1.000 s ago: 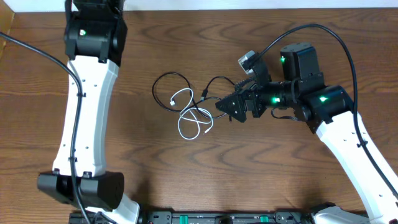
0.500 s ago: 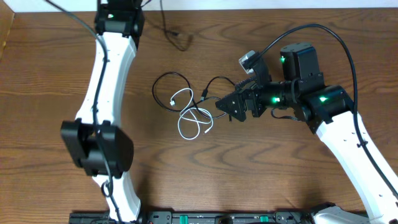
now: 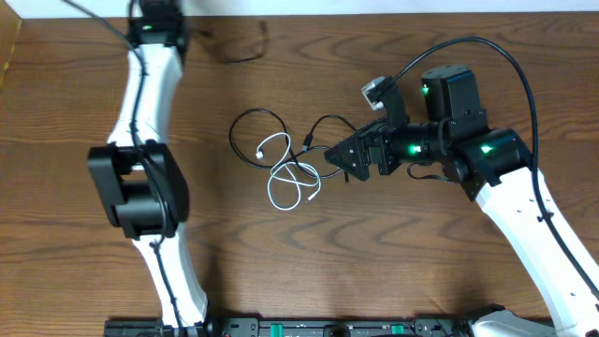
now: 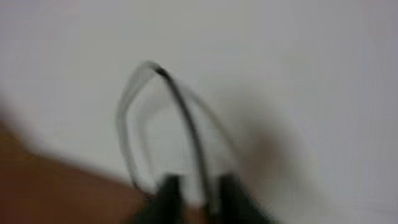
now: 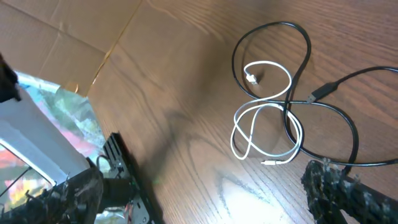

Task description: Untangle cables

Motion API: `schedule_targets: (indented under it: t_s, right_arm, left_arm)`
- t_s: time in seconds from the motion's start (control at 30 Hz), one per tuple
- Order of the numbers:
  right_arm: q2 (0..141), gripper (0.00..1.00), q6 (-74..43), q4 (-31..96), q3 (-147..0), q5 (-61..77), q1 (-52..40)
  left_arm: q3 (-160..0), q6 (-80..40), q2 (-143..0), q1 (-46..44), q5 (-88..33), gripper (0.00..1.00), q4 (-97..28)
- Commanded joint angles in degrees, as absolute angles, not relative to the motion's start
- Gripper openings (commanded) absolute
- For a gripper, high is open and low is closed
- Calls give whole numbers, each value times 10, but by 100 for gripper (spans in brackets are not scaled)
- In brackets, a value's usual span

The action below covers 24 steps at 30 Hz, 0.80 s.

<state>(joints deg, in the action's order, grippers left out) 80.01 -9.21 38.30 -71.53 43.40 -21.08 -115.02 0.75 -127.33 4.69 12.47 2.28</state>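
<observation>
Wood tabletop, overhead: white cable tangled with black cable, just ahead of right gripper; jaws wide apart, nothing held. Second black cable blurred, off by far edge.
Left wrist: left gripper blurred, second black cable's loop standing up from between jaws; grip cannot tell.
Right wrist: tangle ahead of jaws.

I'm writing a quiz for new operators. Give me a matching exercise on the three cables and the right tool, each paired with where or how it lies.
Things:
1. white cable
2. centre black cable
3. far black cable
4. right tool

Places or states:
a. open, just right of the crossed pair
b. blurred, near the far edge of the table
c. doubled loops, mid-table
d. wide round loop crossing the white one

Pairs: 1-c, 2-d, 3-b, 4-a
</observation>
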Motion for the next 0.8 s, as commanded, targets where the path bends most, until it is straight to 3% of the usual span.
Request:
schedule_targets:
  t_s: [0.0, 0.3, 0.6, 0.77]
  right_arm:
    - [801, 99, -107, 383, -719, 419, -211]
    - [801, 100, -107, 378, -719, 389, -211]
    - [801, 99, -107, 375, -719, 389, -211]
    - [801, 99, -107, 378, -719, 389, -211]
  left_arm:
    - [-1158, 49, -1309, 115, 211, 97, -9]
    - [-1157, -16, -1313, 183, 176, 98, -127]
    - [-1157, -16, -1312, 165, -39, 98, -191]
    - [-1152, -16, -1317, 154, -65, 93, -234]
